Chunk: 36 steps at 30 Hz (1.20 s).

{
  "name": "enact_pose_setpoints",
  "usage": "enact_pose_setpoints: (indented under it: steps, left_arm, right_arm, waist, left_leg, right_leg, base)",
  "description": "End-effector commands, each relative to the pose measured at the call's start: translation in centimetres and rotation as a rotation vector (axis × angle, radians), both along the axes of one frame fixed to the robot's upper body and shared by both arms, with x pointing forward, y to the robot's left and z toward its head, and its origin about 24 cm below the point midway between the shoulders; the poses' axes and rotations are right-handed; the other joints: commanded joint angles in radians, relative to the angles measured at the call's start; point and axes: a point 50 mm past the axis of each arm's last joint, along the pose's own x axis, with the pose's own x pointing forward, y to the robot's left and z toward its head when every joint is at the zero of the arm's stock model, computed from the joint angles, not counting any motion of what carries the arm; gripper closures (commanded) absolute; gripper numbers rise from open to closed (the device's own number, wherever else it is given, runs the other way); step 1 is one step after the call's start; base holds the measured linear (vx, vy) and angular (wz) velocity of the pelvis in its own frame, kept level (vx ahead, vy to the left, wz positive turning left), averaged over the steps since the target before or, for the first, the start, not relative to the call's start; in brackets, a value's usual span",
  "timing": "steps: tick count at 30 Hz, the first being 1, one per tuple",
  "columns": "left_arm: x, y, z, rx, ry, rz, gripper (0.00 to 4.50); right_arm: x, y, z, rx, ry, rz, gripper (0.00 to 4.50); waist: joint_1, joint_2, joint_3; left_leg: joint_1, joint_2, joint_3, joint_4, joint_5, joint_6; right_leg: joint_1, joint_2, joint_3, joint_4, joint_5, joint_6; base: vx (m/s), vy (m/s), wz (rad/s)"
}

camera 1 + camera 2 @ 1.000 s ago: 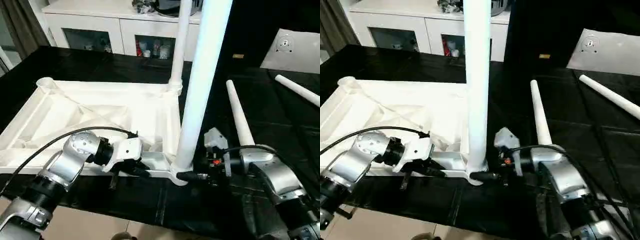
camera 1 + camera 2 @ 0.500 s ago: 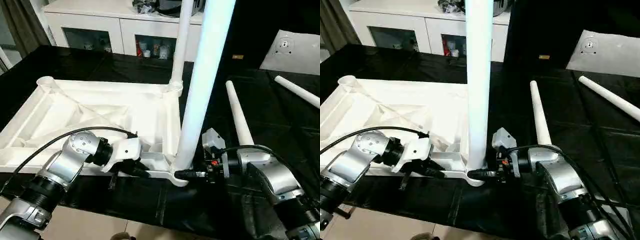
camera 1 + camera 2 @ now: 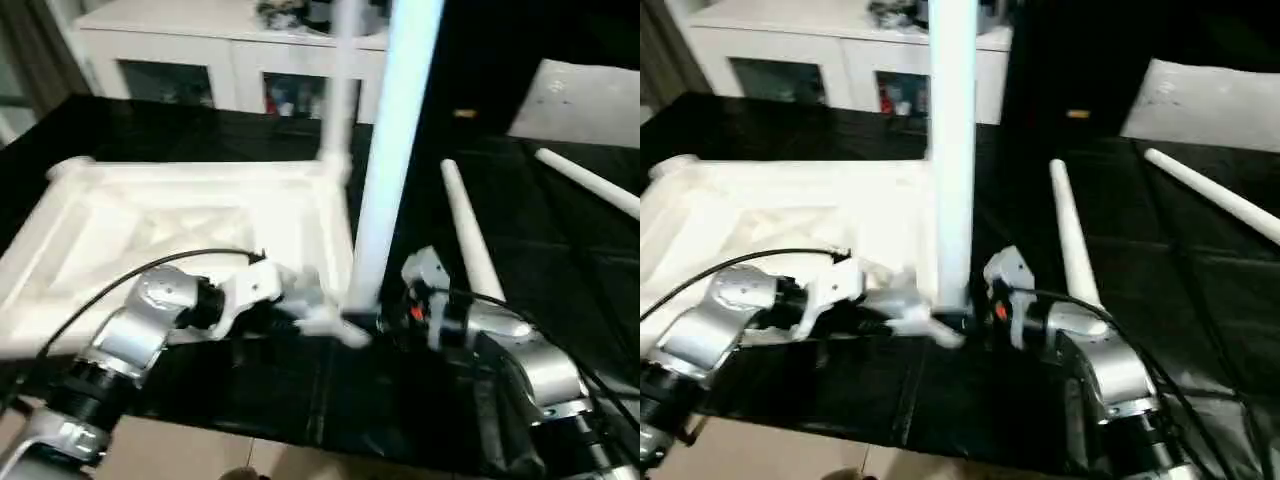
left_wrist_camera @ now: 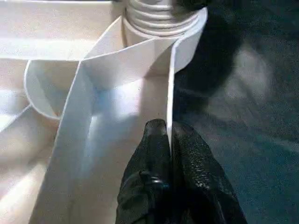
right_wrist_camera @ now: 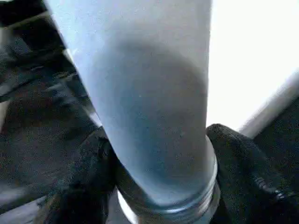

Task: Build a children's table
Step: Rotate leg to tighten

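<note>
Left gripper (image 4: 167,140) pinches the tabletop (image 3: 150,215) near rim; right gripper (image 5: 159,177) clasps the near upright leg (image 3: 395,150). Two legs stand, two lie right.

Your left pincer (image 4: 167,135) is pinched shut on the tabletop rim (image 4: 170,84) near its near-right corner, silver forearm reaching in from the near left, while your right pincer (image 5: 156,154), arm coming from the near right, straddles the base of the upright leg (image 5: 140,84).
</note>
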Motion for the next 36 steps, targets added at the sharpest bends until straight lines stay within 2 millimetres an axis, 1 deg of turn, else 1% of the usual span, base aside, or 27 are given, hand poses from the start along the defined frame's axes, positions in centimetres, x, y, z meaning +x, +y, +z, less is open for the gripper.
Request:
enact_pose_setpoints:
  steps: [1, 2, 3, 6, 9, 10, 11, 12, 13, 14, 16, 18, 19, 20, 21, 22, 23, 24, 25, 26, 27, 29, 30, 33, 34, 35, 36]
  left_arm:
    - [0.5, -1.2, 0.3, -0.039, -0.036, 0.111, 4.5]
    - [0.8, -1.5, 0.3, -0.045, -0.042, 0.15, 4.5]
    - [0.8, -1.5, 0.3, -0.045, -0.042, 0.15, 4.5]
    - [1.8, -2.9, 0.6, -0.07, -0.087, 0.31, 4.5]
    - [2.1, -3.6, 0.9, -0.076, -0.11, 0.336, 4.5]
    - [2.1, -3.6, 0.9, -0.076, -0.111, 0.34, 4.5]
    - [2.1, -3.6, 1.0, -0.074, -0.112, 0.33, 4.5]
    - [2.1, -3.7, 1.0, -0.07, -0.116, 0.319, 4.5]
    - [2.1, -3.6, 1.1, -0.067, -0.118, 0.308, 4.5]
    - [2.0, -3.6, 1.1, -0.064, -0.119, 0.295, 4.5]
    - [1.8, -3.5, 1.1, -0.061, -0.117, 0.27, 4.5]
    - [1.6, -3.1, 1.1, -0.051, -0.11, 0.234, 4.5]
    - [1.5, -3.0, 1.0, -0.046, -0.11, 0.219, 4.5]
    - [1.5, -2.9, 1.0, -0.042, -0.11, 0.211, 4.5]
    - [1.3, -2.6, 0.9, -0.035, -0.107, 0.179, 4.5]
    - [1.2, -2.4, 0.9, -0.03, -0.105, 0.156, 4.5]
    - [1.1, -2.2, 0.9, -0.026, -0.101, 0.122, 4.5]
    - [1.0, -2.1, 0.9, -0.023, -0.1, 0.106, 4.5]
    - [0.8, -1.8, 0.9, -0.013, -0.097, 0.044, 4.5]
    - [0.6, -1.6, 1.0, -0.006, -0.089, 0.008, 4.5]
    - [0.5, -1.4, 1.0, -0.001, -0.084, -0.009, 4.5]
    - [0.3, -0.8, 0.9, 0.037, -0.076, -0.084, 4.5]
    - [0.0, -0.3, 0.8, 0.062, -0.064, -0.152, 4.5]
    - [-0.1, 0.0, 0.9, 0.065, -0.047, -0.193, 4.5]
    - [-0.2, 0.3, 0.9, 0.069, -0.03, -0.222, 4.5]
    - [-0.3, 0.5, 0.9, 0.08, -0.014, -0.254, 4.5]
    - [-0.3, 0.7, 1.0, 0.096, -0.008, -0.285, 4.5]
  right_arm:
    - [0.5, 1.8, 0.2, 0.009, -0.003, -0.056, 1.84]
    - [0.7, 2.1, 0.1, 0.013, 0.002, -0.099, 1.84]
    - [0.7, 2.1, 0.1, 0.013, 0.002, -0.099, 1.84]
    - [1.2, 3.4, -0.5, -0.018, 0.029, -0.22, 1.84]
    - [1.3, 3.9, -0.7, -0.026, 0.03, -0.249, 1.84]
    - [1.3, 4.0, -0.7, -0.023, 0.032, -0.249, 1.49]
    - [1.3, 4.0, -0.6, -0.018, 0.022, -0.247, 1.28]
    - [1.3, 4.0, -0.5, -0.01, 0.019, -0.258, 1.14]
    - [1.4, 4.0, -0.4, -0.002, 0.017, -0.263, 1.11]
    - [1.4, 4.0, -0.3, 0.001, 0.006, -0.266, 1.11]
    - [1.4, 3.8, -0.1, 0.002, -0.006, -0.267, 0.86]
    - [1.3, 3.4, 0.2, 0.01, -0.029, -0.244, 0.64]
    - [1.3, 3.2, 0.2, 0.013, -0.032, -0.236, 0.64]
    - [1.2, 3.1, 0.2, 0.015, -0.032, -0.232, 0.48]
    - [1.0, 2.7, 0.4, 0.016, -0.043, -0.196, 0.48]
    - [0.8, 2.4, 0.5, 0.017, -0.051, -0.168, 0.26]
    - [0.6, 2.1, 0.7, 0.014, -0.066, -0.129, 0.21]
    - [0.5, 1.9, 0.7, 0.011, -0.07, -0.112, 0.14]
    - [0.2, 1.2, 0.9, 0.003, -0.082, -0.053, 0.06]
    - [0.1, 0.8, 1.1, -0.002, -0.089, -0.015, 0.06]
    - [0.0, 0.5, 1.2, -0.003, -0.092, 0.005, 0.06]
    - [-0.2, -0.4, 1.5, -0.019, -0.091, 0.086, 0.06]
    - [-0.4, -1.1, 1.9, -0.036, -0.076, 0.167, 0.06]
    - [-0.5, -1.7, 2.1, -0.052, -0.056, 0.228, 0.06]
    - [-0.5, -2.0, 2.3, -0.065, -0.039, 0.27, 0.06]
    - [-0.6, -2.3, 2.4, -0.078, -0.026, 0.312, 0.06]
    - [-0.7, -2.4, 2.5, -0.086, -0.01, 0.355, 0.06]
  waist:
    - [0.001, -0.001, -0.053]
    - [-0.004, -0.001, -0.052]
    - [-0.003, -0.001, -0.054]
    - [-0.005, -0.003, -0.056]
    - [-0.003, -0.001, -0.057]
    - [-0.001, -0.001, -0.058]
    - [-0.001, -0.002, -0.058]
    - [-0.001, 0.001, -0.057]
    - [-0.002, 0.001, -0.057]
    - [-0.002, 0.005, -0.056]
    - [-0.006, 0.0, -0.054]
    - [-0.008, 0.003, -0.055]
    - [-0.009, 0.003, -0.055]
    - [-0.009, 0.002, -0.056]
    - [-0.01, -0.002, -0.057]
    - [-0.007, 0.001, -0.058]
    - [-0.006, -0.002, -0.058]
    - [-0.006, -0.001, -0.059]
    - [-0.005, -0.003, -0.058]
    - [-0.005, -0.002, -0.059]
    - [-0.003, -0.001, -0.057]
    - [0.0, 0.003, -0.056]
    - [0.003, 0.003, -0.056]
    - [0.011, 0.003, -0.053]
    - [0.013, -0.004, -0.055]
    - [0.015, -0.003, -0.055]
    - [0.019, -0.006, -0.055]
  left_leg:
    - [0.008, 0.031, -0.011, -0.077, -0.246, -0.017]
    - [0.006, 0.029, -0.011, -0.077, -0.237, -0.016]
    - [0.008, 0.029, -0.011, -0.075, -0.231, -0.013]
    - [0.005, 0.028, -0.009, -0.074, -0.2, -0.009]
    - [0.004, 0.027, -0.009, -0.073, -0.189, -0.003]
    - [0.004, 0.028, -0.009, -0.073, -0.187, 0.001]
    - [0.003, 0.028, -0.009, -0.073, -0.184, 0.003]
    - [0.004, 0.029, -0.009, -0.074, -0.19, 0.004]
    - [0.003, 0.028, -0.009, -0.074, -0.193, 0.004]
    - [0.004, 0.028, -0.01, -0.075, -0.205, 0.002]
    - [0.003, 0.028, -0.01, -0.077, -0.223, -0.001]
    - [0.004, 0.028, -0.011, -0.077, -0.228, -0.001]
    - [0.003, 0.029, -0.011, -0.077, -0.226, -0.001]
    - [0.002, 0.029, -0.012, -0.077, -0.22, 0.002]
    - [0.001, 0.028, -0.011, -0.076, -0.212, 0.004]
    - [0.002, 0.029, -0.01, -0.073, -0.19, 0.015]
    - [0.002, 0.03, -0.01, -0.073, -0.184, 0.02]
    - [0.001, 0.03, -0.009, -0.072, -0.18, 0.023]
    - [0.0, 0.029, -0.01, -0.072, -0.173, 0.029]
    - [0.001, 0.029, -0.008, -0.07, -0.171, 0.036]
    - [0.001, 0.03, -0.008, -0.071, -0.179, 0.041]
    - [0.003, 0.032, -0.008, -0.072, -0.192, 0.039]
    - [0.005, 0.032, -0.008, -0.072, -0.2, 0.037]
    - [0.008, 0.035, -0.008, -0.074, -0.227, 0.033]
    - [0.008, 0.035, -0.007, -0.073, -0.224, 0.031]
    - [0.008, 0.034, -0.008, -0.073, -0.221, 0.032]
    - [0.008, 0.035, -0.006, -0.072, -0.213, 0.034]
  right_leg:
    - [0.04, -0.071, 0.042, -0.085, -0.326, -0.164]
    - [0.04, -0.068, 0.041, -0.084, -0.308, -0.171]
    - [0.041, -0.069, 0.041, -0.084, -0.296, -0.172]
    - [0.043, -0.067, 0.042, -0.082, -0.247, -0.178]
    - [0.044, -0.067, 0.042, -0.081, -0.233, -0.173]
    - [0.046, -0.067, 0.041, -0.081, -0.221, -0.171]
    - [0.046, -0.066, 0.042, -0.08, -0.212, -0.171]
    - [0.045, -0.066, 0.041, -0.08, -0.209, -0.171]
    - [0.046, -0.067, 0.041, -0.08, -0.208, -0.171]
    - [0.045, -0.067, 0.041, -0.081, -0.219, -0.17]
    - [0.046, -0.068, 0.041, -0.085, -0.245, -0.162]
    - [0.045, -0.067, 0.041, -0.085, -0.25, -0.157]
    - [0.046, -0.068, 0.042, -0.084, -0.245, -0.159]
    - [0.047, -0.067, 0.041, -0.083, -0.231, -0.162]
    - [0.048, -0.067, 0.042, -0.082, -0.22, -0.164]
    - [0.048, -0.067, 0.043, -0.078, -0.179, -0.17]
    - [0.05, -0.067, 0.042, -0.078, -0.168, -0.173]
    - [0.05, -0.066, 0.042, -0.075, -0.155, -0.178]
    - [0.052, -0.067, 0.04, -0.075, -0.148, -0.184]
    - [0.051, -0.067, 0.042, -0.073, -0.141, -0.19]
    - [0.05, -0.068, 0.041, -0.074, -0.15, -0.194]
    - [0.048, -0.068, 0.041, -0.075, -0.168, -0.196]
    - [0.048, -0.069, 0.042, -0.077, -0.181, -0.195]
    - [0.047, -0.069, 0.041, -0.078, -0.211, -0.199]
    - [0.047, -0.07, 0.042, -0.078, -0.209, -0.202]
    - [0.048, -0.07, 0.041, -0.076, -0.212, -0.203]
    - [0.048, -0.071, 0.041, -0.077, -0.217, -0.201]
  base:
    - [0.0, 0.0, 0.0]
    - [0.0, 0.0, 0.0]
    - [0.0, 0.0, 0.0]
    - [0.0, 0.0, 0.0]
    - [0.0, 0.0, 0.0]
    - [0.0, 0.0, 0.0]
    - [0.0, 0.0, 0.0]
    - [0.0, 0.0, 0.0]
    - [0.0, 0.0, 0.0]
    - [0.0, 0.0, 0.0]
    - [0.0, 0.0, 0.0]
    - [0.0, 0.0, 0.0]
    - [0.0, 0.0, 0.0]
    - [0.0, 0.0, 0.0]
    - [0.0, 0.0, 0.0]
    - [0.0, 0.0, 0.0]
    - [0.0, 0.0, 0.0]
    - [0.0, 0.0, 0.0]
    - [0.0, 0.0, 0.0]
    - [0.0, 0.0, 0.0]
    - [0.0, 0.0, 0.0]
    - [0.0, 0.0, 0.0]
    - [0.0, 0.0, 0.0]
    - [0.0, 0.0, 0.0]
    - [0.0, 0.0, 0.0]
    - [0.0, 0.0, 0.0]
    - [0.0, 0.0, 0.0]
